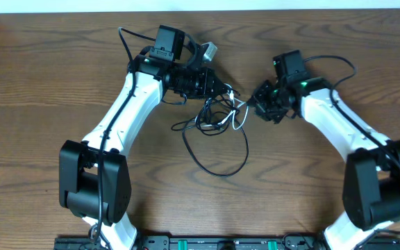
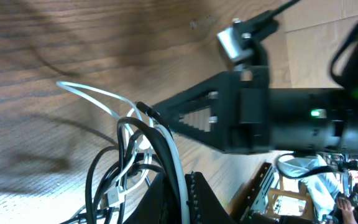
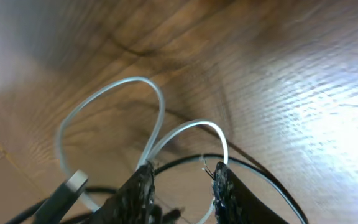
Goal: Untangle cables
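The black cable (image 1: 221, 172) and the white cable (image 1: 236, 119) lie tangled at the table's middle, with one long black loop trailing toward the front. My left gripper (image 1: 222, 90) is at the tangle's upper edge. In the left wrist view it (image 2: 178, 186) is shut on the white cable (image 2: 98, 93), with a strand of the black cable (image 2: 95, 171) running beside it. My right gripper (image 1: 254, 104) is just right of the tangle. In the right wrist view it (image 3: 182, 177) is open, with loops of the white cable (image 3: 160, 106) at its fingertips and the black cable (image 3: 272, 177) behind them.
A white plug (image 2: 114, 198) hangs among the black loops. A silver-tipped plug (image 3: 73, 182) lies left of the right fingers. The right arm's gripper (image 2: 210, 115) points toward the left one, close by. The wooden table (image 1: 311, 194) spreads all around the tangle.
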Motion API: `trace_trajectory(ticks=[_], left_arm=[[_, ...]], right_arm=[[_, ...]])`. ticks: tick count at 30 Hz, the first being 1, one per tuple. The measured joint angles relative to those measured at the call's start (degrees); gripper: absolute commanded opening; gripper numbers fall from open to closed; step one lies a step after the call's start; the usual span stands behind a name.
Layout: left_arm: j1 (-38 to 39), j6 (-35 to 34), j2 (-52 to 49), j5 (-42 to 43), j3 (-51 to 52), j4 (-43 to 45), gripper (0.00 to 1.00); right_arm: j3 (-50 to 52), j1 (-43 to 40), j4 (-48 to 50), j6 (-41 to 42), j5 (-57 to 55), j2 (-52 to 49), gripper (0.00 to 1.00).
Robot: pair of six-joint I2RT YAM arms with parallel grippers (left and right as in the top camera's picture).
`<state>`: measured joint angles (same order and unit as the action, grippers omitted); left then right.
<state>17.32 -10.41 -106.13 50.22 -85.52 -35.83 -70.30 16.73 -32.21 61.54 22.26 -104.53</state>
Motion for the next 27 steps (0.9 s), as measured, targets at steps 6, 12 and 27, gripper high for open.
trace_trajectory(ticks=[6, 12, 27], left_arm=[[0.0, 0.0, 0.0, -0.31, 0.0, 0.0, 0.08], [0.0, 0.0, 0.0, -0.61, 0.0, 0.0, 0.08], [0.0, 0.0, 0.0, -0.87, 0.0, -0.59, 0.07]], right_arm=[[0.44, 0.28, 3.43, 0.87, 0.02, -2.23, 0.29], [0.44, 0.26, 5.75, 1.03, 0.04, -2.23, 0.23], [0.46, -5.42, 4.13, 0.09, 3.06, -2.23, 0.41]])
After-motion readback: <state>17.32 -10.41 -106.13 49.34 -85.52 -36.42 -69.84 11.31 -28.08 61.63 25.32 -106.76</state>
